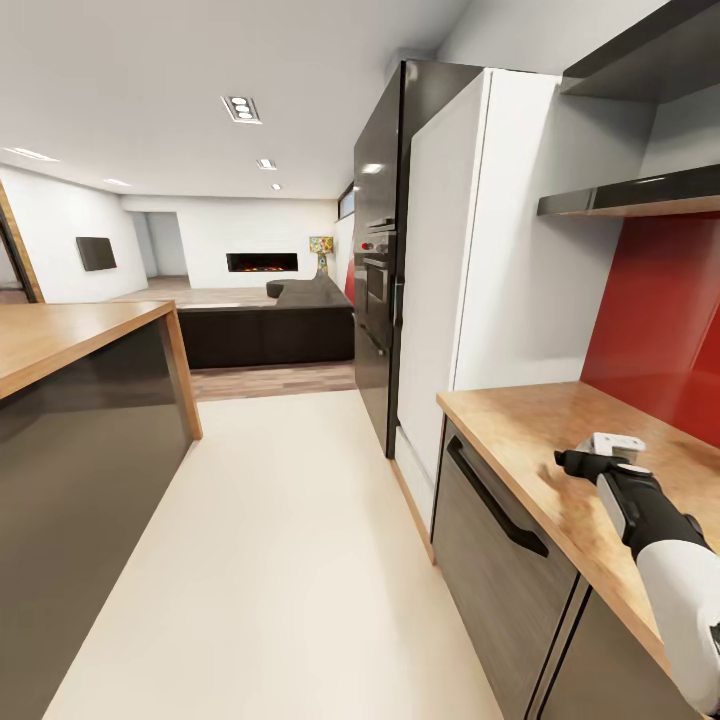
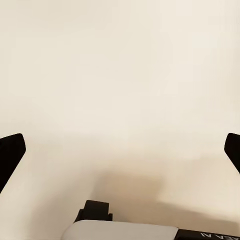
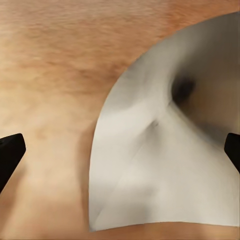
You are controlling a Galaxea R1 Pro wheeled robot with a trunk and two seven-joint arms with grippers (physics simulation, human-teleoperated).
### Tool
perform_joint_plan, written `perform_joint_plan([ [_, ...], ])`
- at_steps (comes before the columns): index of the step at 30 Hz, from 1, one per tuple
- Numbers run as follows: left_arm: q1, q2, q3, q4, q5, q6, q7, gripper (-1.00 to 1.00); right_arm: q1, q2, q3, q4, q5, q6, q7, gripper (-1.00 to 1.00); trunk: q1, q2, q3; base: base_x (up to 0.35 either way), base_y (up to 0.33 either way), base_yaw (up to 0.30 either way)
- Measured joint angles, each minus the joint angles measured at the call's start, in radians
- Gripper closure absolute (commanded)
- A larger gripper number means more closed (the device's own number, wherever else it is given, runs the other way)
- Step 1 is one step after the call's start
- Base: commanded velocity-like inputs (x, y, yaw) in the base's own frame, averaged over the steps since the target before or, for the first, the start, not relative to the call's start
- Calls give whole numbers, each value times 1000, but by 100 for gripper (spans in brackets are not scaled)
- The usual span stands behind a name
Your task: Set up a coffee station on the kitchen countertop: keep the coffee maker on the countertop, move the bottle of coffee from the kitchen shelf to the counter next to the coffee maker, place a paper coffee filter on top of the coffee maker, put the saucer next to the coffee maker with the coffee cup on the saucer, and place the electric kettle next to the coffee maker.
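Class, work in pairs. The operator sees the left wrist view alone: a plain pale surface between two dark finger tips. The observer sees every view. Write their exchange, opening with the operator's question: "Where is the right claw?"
Observer: The right claw hangs over the kitchen countertop, a light wood-grain worktop.
Operator: Is anything under it?
Observer: Yes. The paper coffee filter, a white cone, is between its spread fingers; I cannot tell whether they touch it.
Operator: What is behind that worktop?
Observer: A red wall panel runs along its back, under a dark shelf.
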Motion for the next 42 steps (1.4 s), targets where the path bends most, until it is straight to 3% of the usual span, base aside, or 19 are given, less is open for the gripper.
perform_joint_plan([
  [18,0,0,0,0,0,0,1,-100,-1,2,0,-2,2,0,-6,-100,0,0,0,48,0,0],
  [27,0,0,0,1,0,0,1,-100,0,2,-3,-2,-1,-1,-97,-100,0,0,0,2,0,0],
  [42,0,0,0,0,0,0,1,-100,0,2,-2,-1,-1,0,-107,-100,0,0,0,34,0,0],
])
